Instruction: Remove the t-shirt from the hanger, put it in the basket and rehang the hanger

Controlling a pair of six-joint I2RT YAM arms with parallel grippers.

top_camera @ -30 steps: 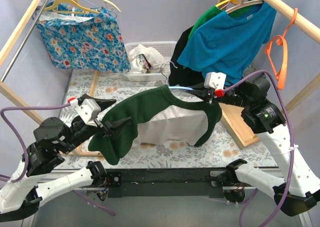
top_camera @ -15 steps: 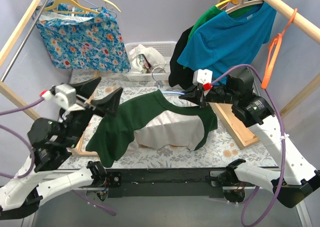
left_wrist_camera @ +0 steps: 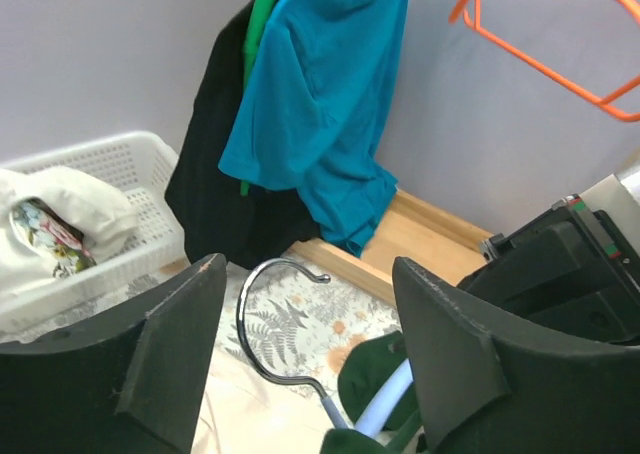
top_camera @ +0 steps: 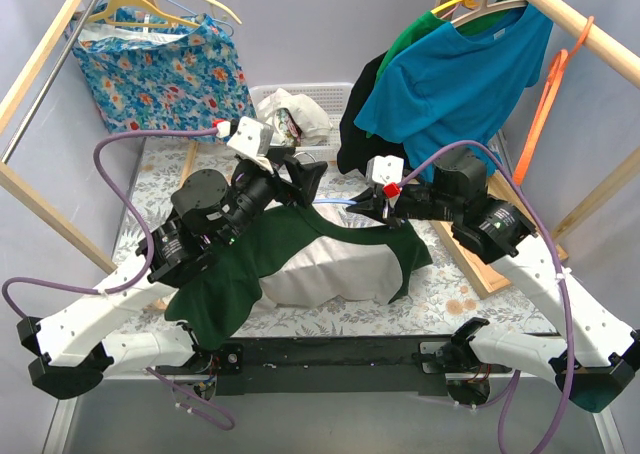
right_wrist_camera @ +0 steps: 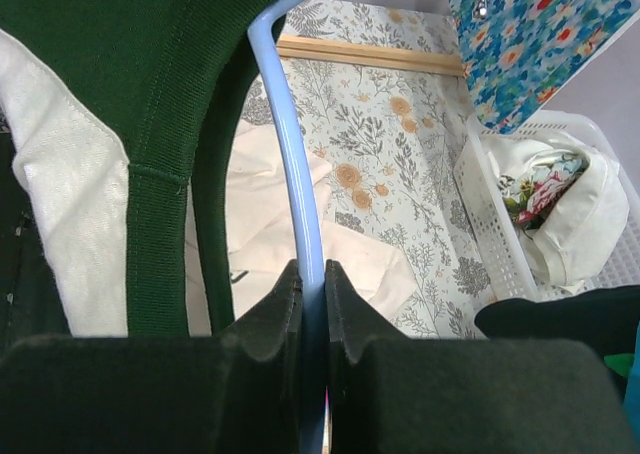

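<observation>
**A:** Floral cloth covers the desk (top_camera: 330,314). So where is the t-shirt?

**B:** The green-and-white t-shirt (top_camera: 330,269) hangs from its hanger above that cloth, on the near side of the white basket (top_camera: 330,99) (one green sleeve trails toward the desk's front edge). The hanger (right_wrist_camera: 300,174) is pale blue with a chrome hook. It pokes out of the collar on the side facing the basket.

**A:** And the arms?

**B:** The right end effector (right_wrist_camera: 310,274) sits near-right of the basket, fingers pressed together on the hanger's blue arm. The left end effector (left_wrist_camera: 305,269) hovers just in front of the basket with its fingers spread and nothing between them. From its wrist camera the chrome hook shows through the gap, lying beyond the fingertips.

**A:** Touching it?

**B:** It looks apart, though I cannot be certain.

**A:** What's farther back?

**B:** The basket holds a bundled cloth (top_camera: 290,114). A teal shirt (top_camera: 460,74) hangs up to the right of the basket, and an orange hanger (top_camera: 545,104) is farther right again. A floral garment (top_camera: 160,74) hangs up to the basket's left.
</observation>
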